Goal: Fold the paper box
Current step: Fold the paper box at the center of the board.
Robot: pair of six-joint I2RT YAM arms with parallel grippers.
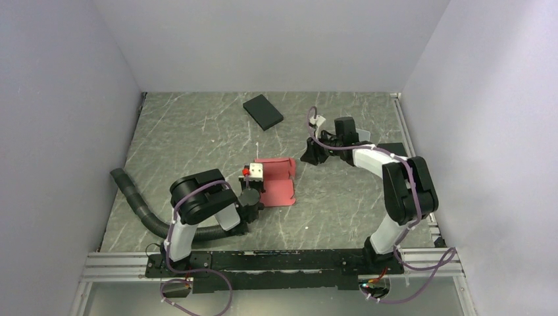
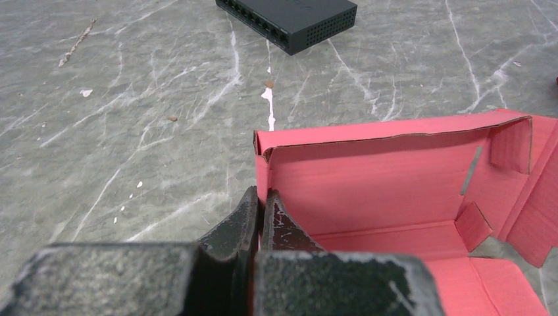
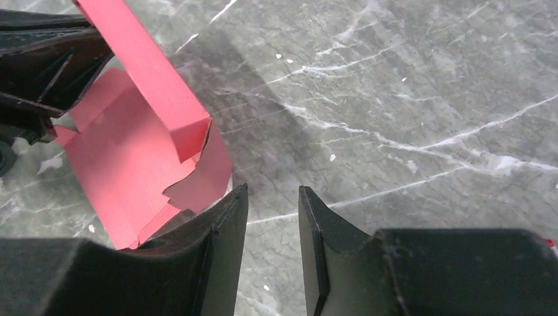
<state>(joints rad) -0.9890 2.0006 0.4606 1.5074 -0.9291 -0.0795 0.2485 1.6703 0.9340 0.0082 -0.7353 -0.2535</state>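
Observation:
The paper box (image 1: pixel 278 182) is pinkish-red thin cardboard, partly folded, and lies mid-table with its back and side walls raised. In the left wrist view the paper box (image 2: pixel 395 178) opens to the right, with small flaps at its far end. My left gripper (image 2: pixel 262 195) is shut on the box's left wall, one finger on each side of the card. My right gripper (image 1: pixel 309 155) hovers just right of the box. In the right wrist view its jaws (image 3: pixel 271 191) stand open by a narrow gap over bare table, and the box's corner flap (image 3: pixel 207 168) lies just left of them.
A black flat box (image 1: pixel 263 112) lies at the back of the table, also in the left wrist view as the black flat box (image 2: pixel 289 20). A black corrugated hose (image 1: pixel 135 201) curls along the left. Grey walls close in three sides.

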